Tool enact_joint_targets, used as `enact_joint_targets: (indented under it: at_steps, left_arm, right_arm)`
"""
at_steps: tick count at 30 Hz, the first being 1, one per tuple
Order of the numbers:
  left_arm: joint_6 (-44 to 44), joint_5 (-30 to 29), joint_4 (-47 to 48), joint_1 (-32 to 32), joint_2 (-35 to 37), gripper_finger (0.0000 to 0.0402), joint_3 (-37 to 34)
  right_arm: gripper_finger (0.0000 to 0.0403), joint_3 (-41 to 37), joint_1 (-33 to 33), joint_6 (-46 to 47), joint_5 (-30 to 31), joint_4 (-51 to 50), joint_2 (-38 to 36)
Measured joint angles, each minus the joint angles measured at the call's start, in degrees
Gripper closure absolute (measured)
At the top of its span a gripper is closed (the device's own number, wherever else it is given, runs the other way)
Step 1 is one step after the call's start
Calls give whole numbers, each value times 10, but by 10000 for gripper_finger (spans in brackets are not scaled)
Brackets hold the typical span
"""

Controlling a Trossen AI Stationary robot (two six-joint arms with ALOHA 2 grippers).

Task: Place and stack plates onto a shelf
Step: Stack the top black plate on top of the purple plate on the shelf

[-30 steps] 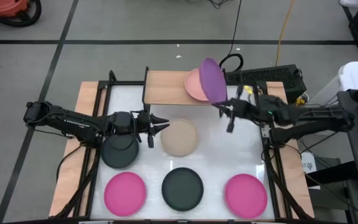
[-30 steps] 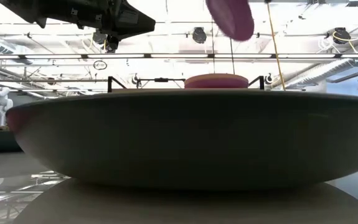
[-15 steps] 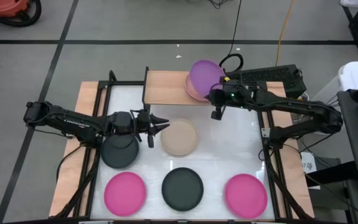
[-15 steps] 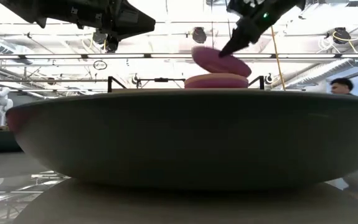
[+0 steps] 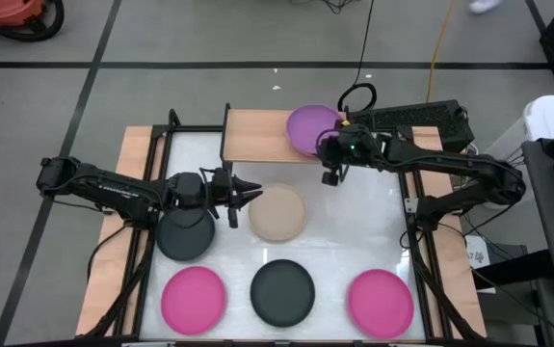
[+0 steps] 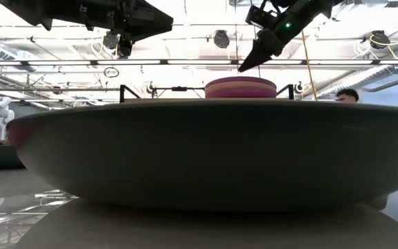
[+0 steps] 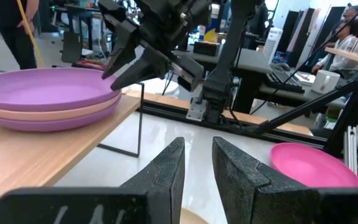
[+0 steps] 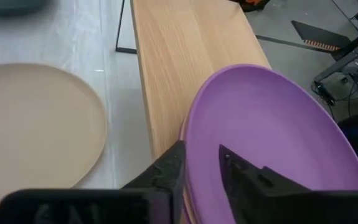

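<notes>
purple plate on shelf | left wrist: pink plate beneath

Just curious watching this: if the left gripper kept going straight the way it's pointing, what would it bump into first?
Probably the beige plate: the left gripper points right across the table at its upper edge, though it hangs above and might pass over.

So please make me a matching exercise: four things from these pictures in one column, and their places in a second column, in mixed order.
Things:
1. round matte purple plate
2. round matte beige plate
3. right claw
4. left claw

Places:
A. on the white tabletop, in front of the shelf
B. just beside the beige plate's edge, over the tabletop
C. on top of a pink plate on the light-wood shelf
D. at the shelf's front edge, by the purple plate

Pairs: 1-C, 2-A, 3-D, 4-B
</notes>
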State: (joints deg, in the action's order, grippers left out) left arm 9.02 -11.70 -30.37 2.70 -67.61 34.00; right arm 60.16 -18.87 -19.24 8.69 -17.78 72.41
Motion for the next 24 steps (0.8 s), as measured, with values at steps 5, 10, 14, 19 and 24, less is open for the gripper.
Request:
enact_joint_targets:
  at_steps: [5,10,14,19,24]
  left_arm:
    - [0,0,1,0,0,314,0]
    - [1,0,1,0,0,314,0]
    - [2,0,1,0,0,314,0]
    - [-12,0,-5,-3,0,314,0]
    - [-36,0,99,-6,0,314,57]
  right_arm:
    - [283,0,18,20,0,-7,-27]
    - [277,0,56,52,-30,-24,-77]
    - [284,0,107,72,-45,-34,-119]
    - [288,-12,182,111,-43,-33,-155]
    - [288,-88,252,126,-41,52,-189]
